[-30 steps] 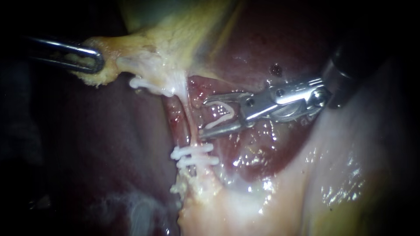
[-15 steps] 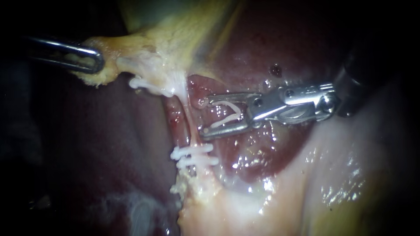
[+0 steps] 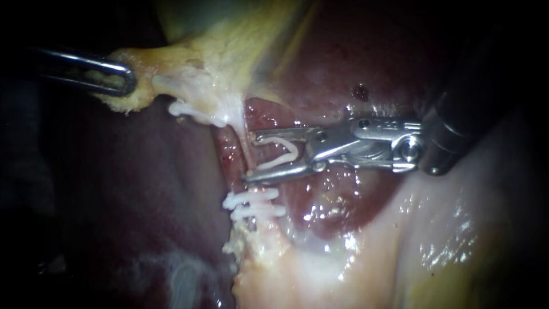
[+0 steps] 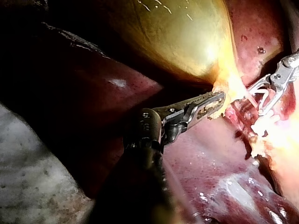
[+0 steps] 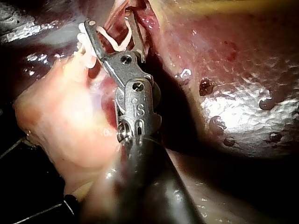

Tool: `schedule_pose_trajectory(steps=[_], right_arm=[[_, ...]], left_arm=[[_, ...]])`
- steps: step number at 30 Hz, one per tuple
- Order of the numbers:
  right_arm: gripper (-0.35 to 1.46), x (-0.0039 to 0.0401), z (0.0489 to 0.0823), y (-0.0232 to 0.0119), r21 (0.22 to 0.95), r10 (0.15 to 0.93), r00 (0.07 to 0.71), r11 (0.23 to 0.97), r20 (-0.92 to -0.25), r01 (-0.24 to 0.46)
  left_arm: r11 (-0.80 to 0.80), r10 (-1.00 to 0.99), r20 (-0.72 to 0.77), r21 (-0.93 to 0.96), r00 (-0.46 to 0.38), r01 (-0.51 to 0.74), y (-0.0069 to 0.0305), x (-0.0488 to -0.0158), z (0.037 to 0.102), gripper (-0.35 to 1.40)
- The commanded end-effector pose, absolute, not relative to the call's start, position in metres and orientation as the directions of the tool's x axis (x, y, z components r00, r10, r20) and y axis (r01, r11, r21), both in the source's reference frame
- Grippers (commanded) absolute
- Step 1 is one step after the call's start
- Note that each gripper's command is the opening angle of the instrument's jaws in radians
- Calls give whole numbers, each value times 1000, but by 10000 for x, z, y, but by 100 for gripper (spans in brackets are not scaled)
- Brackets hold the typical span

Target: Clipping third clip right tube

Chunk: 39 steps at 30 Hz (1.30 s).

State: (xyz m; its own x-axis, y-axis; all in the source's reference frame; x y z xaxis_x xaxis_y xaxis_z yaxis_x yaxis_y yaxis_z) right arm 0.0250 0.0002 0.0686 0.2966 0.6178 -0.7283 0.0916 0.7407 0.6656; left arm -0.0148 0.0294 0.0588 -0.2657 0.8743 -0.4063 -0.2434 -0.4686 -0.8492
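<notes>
The tube [image 3: 246, 150] runs near-vertical through the frame's centre, from the gallbladder [image 3: 217, 51] above down to two clips [image 3: 254, 204] already on it. My right instrument [image 3: 250, 155] comes in almost horizontal from the right and meets it crosswise. Its jaws are spread wide and carry a white clip [image 3: 290, 150] whose legs rest against both, and their tips are level with the tube just above those clips. My left instrument [image 3: 127, 80], upper left and well apart, pinches gallbladder tissue. I judge the right must reach slightly further across.
</notes>
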Motion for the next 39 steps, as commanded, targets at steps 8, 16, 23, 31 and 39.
schedule_pose_trajectory(steps=[8,16,23,31,39], right_arm=[[49,275,691,2,688,642,276,717,-715,114],[49,287,693,4,694,655,253,711,-712,111],[49,291,690,5,714,684,212,689,-698,127],[49,293,672,7,723,705,158,671,-691,166],[48,293,654,11,738,725,142,650,-674,184]], left_arm=[[-468,874,-406,-849,-266,-244,294,-149,588,-35],[-468,874,-406,-849,-265,-244,293,-149,588,-35],[-468,874,-406,-849,-265,-244,294,-149,588,-35],[-468,874,-406,-849,-265,-244,293,-149,588,-35],[-468,874,-406,-849,-266,-244,294,-149,588,-35]])
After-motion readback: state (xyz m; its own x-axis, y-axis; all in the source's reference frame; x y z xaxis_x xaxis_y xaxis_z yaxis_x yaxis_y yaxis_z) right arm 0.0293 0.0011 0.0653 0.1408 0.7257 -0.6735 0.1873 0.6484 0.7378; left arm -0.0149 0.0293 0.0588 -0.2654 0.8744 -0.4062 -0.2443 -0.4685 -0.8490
